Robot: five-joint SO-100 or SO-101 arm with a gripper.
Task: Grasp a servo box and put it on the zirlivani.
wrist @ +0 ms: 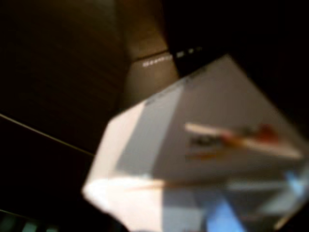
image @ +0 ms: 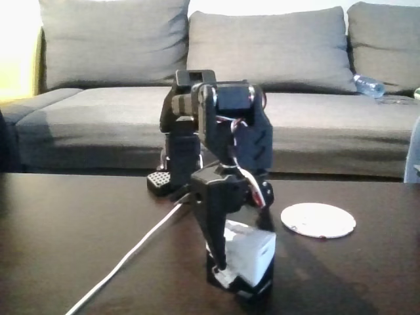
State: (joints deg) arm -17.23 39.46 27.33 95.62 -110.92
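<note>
A: Quick status, left to right from the servo box (image: 252,252). What have you got?

B: Left of the box in the fixed view, a white cable (image: 131,256) runs across the dark table (image: 65,230) toward the arm's base. Nothing of the task sits there.

A: And the box itself?

B: It's on the table right under your arm, white top, black lower part. Your tool (image: 223,266) is down on it, one dark finger (image: 213,230) lying against its left face. I can't tell whether the jaws have closed on it or just straddle it; the far finger is hidden.

A: Wrist view help?

B: Blurry. The servo box (wrist: 203,145) sits tilted and very close to the lens, so you're right at it, but no fingers read clearly.

A: So progress?

B: Early, I'd say. Box looks not yet lifted. The zirlivani (image: 318,220) lies flat to the right of the box and a little behind it, near but apart, bare on top.

A: Arm pose?

B: Folded over: upper part rises behind the box, wrist bends steeply down onto it. You've got maybe the grip, then the lift, the carry right and the placing left.
</note>
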